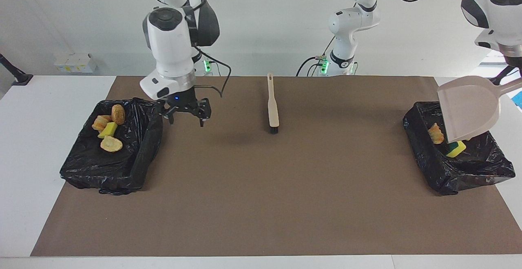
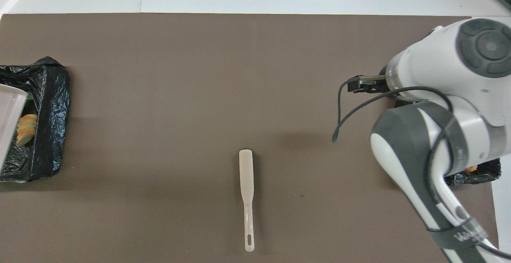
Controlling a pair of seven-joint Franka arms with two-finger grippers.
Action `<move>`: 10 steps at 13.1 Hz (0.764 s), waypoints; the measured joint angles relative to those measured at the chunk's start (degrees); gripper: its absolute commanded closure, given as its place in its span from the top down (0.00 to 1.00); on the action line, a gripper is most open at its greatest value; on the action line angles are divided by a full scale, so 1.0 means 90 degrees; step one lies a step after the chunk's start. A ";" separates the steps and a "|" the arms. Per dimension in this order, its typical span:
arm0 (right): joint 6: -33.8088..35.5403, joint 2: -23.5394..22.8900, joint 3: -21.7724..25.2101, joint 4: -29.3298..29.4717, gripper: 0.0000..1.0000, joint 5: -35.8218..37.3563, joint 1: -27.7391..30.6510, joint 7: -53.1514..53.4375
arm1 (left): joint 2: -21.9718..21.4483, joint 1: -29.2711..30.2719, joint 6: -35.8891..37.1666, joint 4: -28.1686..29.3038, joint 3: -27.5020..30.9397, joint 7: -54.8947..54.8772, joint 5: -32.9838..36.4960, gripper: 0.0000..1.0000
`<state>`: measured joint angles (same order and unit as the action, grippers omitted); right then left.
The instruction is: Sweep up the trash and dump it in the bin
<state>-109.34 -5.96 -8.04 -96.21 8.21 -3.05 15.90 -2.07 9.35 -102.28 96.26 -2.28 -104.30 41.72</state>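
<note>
Over the bin (image 1: 461, 167) at the left arm's end: dustpan (image 1: 469, 110) tipped mouth-down.
Left gripper, out of frame, clamped on its handle; right gripper (image 1: 186, 114) spread, empty; trash (image 1: 436, 133) inside.

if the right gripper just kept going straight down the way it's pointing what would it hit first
Most likely the bare brown mat. The right gripper is open and points down beside the black-lined bin at its end of the table, though depth is unclear, so it might clip the bin's rim.

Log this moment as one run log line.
left tool: dustpan tipped over bin | right tool: open, empty | brush: on mat
</note>
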 measured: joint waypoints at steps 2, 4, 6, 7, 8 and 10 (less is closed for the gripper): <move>0.0246 0.0327 0.0567 0.0046 1.00 -0.0009 -0.0059 -0.0715 | -0.0224 -0.0492 0.0686 0.0004 -0.0020 0.0450 -0.0540 0.00; 0.0966 0.0594 0.0882 0.0256 1.00 -0.0013 -0.0060 -0.1164 | -0.0340 -0.0927 0.1083 0.0007 -0.0030 0.0636 -0.0959 0.00; 0.1864 0.0773 0.1042 0.0627 1.00 -0.0082 -0.0065 -0.1291 | -0.0377 -0.1306 0.1388 0.0012 -0.0039 0.1030 -0.1449 0.00; 0.2152 0.0862 0.1129 0.0726 1.00 -0.0178 -0.0074 -0.1292 | -0.0383 -0.1441 0.1464 0.0018 -0.0048 0.1387 -0.1810 0.00; 0.2303 0.0958 0.1270 0.0728 1.00 -0.0324 -0.0085 -0.1292 | -0.0386 -0.1535 0.1475 0.0044 -0.0053 0.1859 -0.2281 0.00; 0.2353 0.1044 0.1504 0.0669 1.00 -0.0510 -0.0083 -0.1293 | -0.0411 -0.1589 0.1415 0.0189 -0.0058 0.2796 -0.3061 0.00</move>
<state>-88.17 3.44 5.50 -90.19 3.62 -3.80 4.26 -5.77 -4.95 -89.55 97.97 -2.80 -79.13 14.17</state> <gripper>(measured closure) 0.000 0.665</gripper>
